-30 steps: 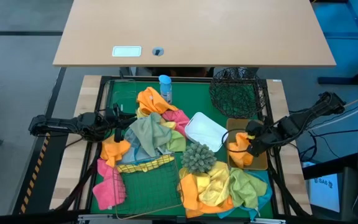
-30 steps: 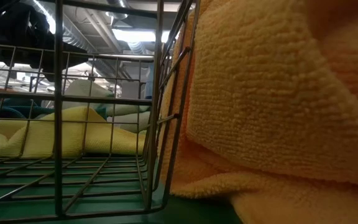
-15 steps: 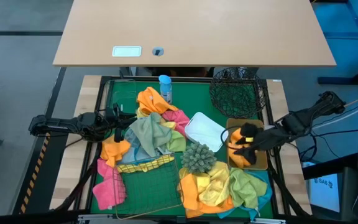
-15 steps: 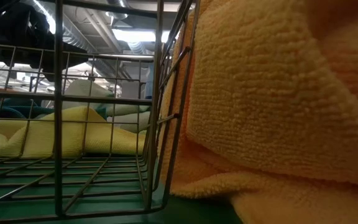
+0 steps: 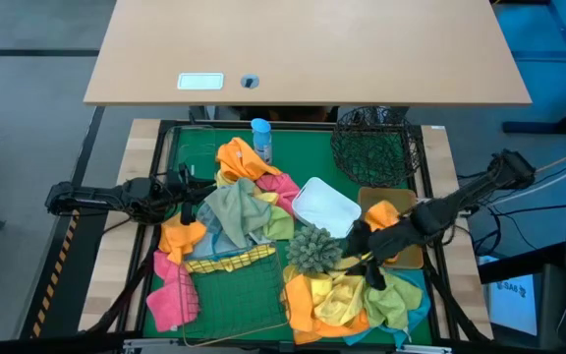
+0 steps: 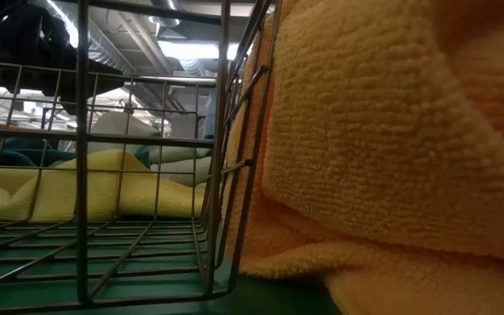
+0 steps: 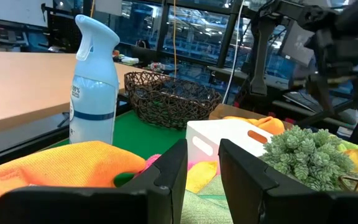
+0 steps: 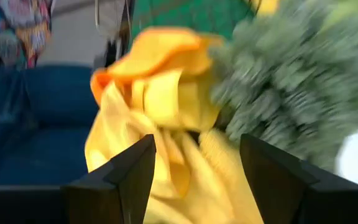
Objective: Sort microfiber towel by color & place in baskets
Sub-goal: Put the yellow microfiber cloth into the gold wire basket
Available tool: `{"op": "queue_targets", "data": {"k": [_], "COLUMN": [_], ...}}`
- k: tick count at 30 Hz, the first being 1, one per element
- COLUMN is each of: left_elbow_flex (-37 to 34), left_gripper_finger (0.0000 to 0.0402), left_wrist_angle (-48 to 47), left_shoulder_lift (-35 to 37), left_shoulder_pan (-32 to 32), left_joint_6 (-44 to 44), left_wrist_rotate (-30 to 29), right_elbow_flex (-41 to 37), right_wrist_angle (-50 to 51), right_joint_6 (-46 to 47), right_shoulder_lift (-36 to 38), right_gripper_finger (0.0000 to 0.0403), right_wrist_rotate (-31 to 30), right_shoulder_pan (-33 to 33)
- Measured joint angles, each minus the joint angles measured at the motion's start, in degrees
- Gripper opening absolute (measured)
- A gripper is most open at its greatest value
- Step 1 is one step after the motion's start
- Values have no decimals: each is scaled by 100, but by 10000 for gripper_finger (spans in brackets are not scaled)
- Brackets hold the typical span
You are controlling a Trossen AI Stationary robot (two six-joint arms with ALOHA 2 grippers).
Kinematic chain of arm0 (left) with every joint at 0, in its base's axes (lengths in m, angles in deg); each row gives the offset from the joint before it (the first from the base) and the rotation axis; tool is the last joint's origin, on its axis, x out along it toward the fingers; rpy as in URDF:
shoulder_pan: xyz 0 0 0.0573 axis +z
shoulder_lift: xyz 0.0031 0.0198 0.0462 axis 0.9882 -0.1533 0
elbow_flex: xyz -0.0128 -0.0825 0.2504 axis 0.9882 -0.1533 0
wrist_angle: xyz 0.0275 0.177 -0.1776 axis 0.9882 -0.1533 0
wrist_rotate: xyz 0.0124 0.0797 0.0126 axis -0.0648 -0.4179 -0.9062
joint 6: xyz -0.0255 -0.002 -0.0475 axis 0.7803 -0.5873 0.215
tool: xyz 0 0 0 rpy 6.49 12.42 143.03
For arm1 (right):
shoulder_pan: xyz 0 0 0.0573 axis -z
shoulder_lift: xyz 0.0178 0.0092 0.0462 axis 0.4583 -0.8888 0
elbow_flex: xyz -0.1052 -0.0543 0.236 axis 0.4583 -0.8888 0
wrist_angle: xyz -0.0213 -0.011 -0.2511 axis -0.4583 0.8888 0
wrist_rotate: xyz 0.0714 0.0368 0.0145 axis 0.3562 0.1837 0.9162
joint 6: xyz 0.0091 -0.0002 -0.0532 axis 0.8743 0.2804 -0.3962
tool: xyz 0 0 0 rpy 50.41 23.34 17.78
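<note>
Right gripper [image 8: 194,168] held with fingers spread wide (nothing between them), yellow towel [image 8: 160,118] framed at centre, orange towel [image 8: 160,46] draped above it, spiky green ball [image 8: 291,81] blurred at upper right

Fuzzy cloth towels [image 5: 337,295]; gold wire basket [image 5: 232,290]; glossy plastic bottle [image 7: 93,81].

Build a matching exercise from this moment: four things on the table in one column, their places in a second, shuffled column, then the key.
Things:
1. blue spray bottle
2. black wire-mesh basket
3. gold wire basket
4. tan tray

Places:
A. far right corner of the green mat
B. right edge, an orange towel lying in it
C. near edge, left of the spiky green ball
D. far edge, beside an orange towel

Pairs: 1-D, 2-A, 3-C, 4-B
</note>
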Motion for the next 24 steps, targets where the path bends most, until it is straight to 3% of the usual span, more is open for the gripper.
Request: {"op": "queue_targets", "data": {"k": [9, 24], "left_elbow_flex": [-2, -2], "left_gripper_finger": [89, 89], "left_wrist_angle": [0, -2], "left_shoulder_lift": [-1, 0], "left_shoulder_pan": [-1, 1], "left_joint_6": [0, 0], "left_wrist_rotate": [0, 0], "right_elbow_flex": [0, 0], "right_wrist_angle": [-656, -710], "right_joint_6": [2, -15], "right_shoulder_lift": [-862, -1481], "right_gripper_finger": [231, 227], "right_wrist_rotate": [979, 1094], "right_shoulder_pan": [0, 0]}}
